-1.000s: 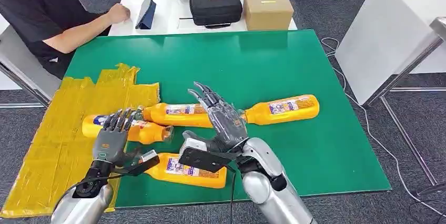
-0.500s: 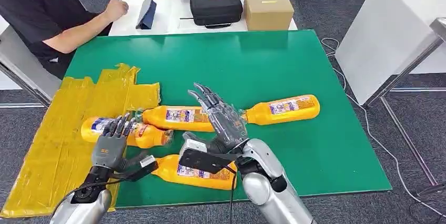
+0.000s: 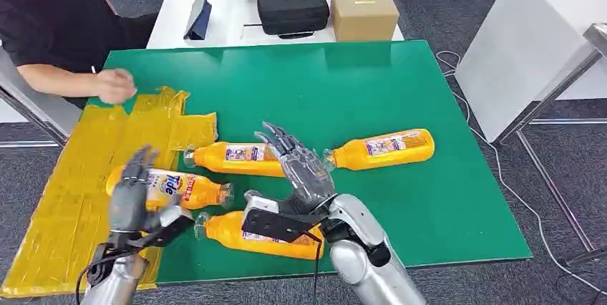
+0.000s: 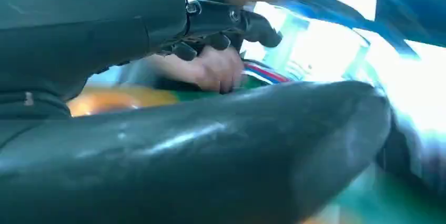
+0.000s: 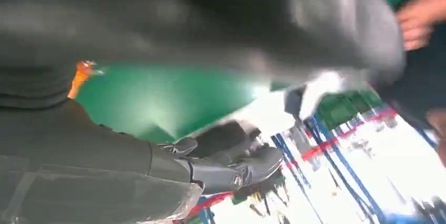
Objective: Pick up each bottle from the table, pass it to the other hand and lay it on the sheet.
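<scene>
Both open, left hand (image 3: 132, 194) and right hand (image 3: 300, 169) holding nothing; could bump a round bottle (image 3: 175, 189) and roll it away.

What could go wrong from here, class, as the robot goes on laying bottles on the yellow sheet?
1. A person's hand is over the yellow sheet, near the left hand; they might collide.
2. The Tide bottle lies half off the sheet's edge and could roll away.
3. The right hand hovers open above two close bottles; it may nudge one while reaching.
</scene>
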Controlling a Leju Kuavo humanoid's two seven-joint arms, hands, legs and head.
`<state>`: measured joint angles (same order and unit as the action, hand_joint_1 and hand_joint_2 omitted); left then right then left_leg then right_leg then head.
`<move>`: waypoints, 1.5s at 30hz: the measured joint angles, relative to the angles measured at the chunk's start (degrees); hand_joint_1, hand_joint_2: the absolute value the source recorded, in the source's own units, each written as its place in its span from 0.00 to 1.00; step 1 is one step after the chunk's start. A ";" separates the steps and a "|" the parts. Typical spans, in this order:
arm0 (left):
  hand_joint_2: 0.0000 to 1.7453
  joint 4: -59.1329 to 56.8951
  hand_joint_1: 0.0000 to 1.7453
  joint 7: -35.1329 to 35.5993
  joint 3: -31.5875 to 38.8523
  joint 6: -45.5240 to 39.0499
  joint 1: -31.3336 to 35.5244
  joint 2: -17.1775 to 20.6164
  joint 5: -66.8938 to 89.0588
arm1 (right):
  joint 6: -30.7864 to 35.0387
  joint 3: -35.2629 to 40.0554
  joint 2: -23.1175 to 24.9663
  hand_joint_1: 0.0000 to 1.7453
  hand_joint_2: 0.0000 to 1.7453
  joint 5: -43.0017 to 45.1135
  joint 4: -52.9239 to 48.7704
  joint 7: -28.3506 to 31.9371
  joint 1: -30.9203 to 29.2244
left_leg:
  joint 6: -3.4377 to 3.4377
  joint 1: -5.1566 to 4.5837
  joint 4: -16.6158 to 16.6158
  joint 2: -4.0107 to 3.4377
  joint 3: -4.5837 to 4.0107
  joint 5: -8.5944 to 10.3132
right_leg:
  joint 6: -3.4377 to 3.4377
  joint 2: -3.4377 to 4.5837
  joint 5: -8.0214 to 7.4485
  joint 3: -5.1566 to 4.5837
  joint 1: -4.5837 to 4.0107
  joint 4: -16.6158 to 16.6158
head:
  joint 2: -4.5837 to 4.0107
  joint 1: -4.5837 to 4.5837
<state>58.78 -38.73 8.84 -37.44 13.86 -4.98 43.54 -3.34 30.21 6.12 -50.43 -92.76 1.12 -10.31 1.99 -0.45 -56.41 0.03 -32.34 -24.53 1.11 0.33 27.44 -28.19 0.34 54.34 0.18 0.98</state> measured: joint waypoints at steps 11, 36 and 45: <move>0.00 36.09 0.00 -1.55 -4.44 8.54 -11.88 -3.74 -58.15 | 0.68 3.06 -4.26 0.00 1.00 -3.06 4.15 -6.02 5.89 | -0.02 -0.01 -0.01 0.25 -0.14 -0.02 | -0.01 -0.29 0.03 -0.08 0.03 -0.06 | 0.00 0.00; 0.00 45.76 0.00 -1.48 -6.02 12.39 -15.97 -8.81 -50.29 | -0.87 7.82 -1.57 0.00 1.00 -19.26 19.02 -15.72 3.25 | 0.02 0.00 -0.02 0.27 0.12 0.03 | 0.00 -0.32 0.03 0.16 0.03 -0.06 | 0.00 0.02; 0.00 46.82 0.00 -1.48 -5.76 12.93 -16.67 -9.62 -50.47 | -1.01 7.41 -0.94 0.00 1.00 -24.28 19.98 -17.73 3.20 | -0.01 0.00 0.01 0.25 0.43 -0.04 | -0.03 -0.32 0.07 -0.08 0.03 -0.10 | 0.00 0.00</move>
<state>105.59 -40.22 3.08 -24.50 -2.81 -14.60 -6.93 -4.35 37.62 5.18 -74.71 -72.78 -16.61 -7.11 1.98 -0.46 -56.40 0.29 -31.91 -24.58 1.08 0.01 27.51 -28.26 0.37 54.24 0.18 0.98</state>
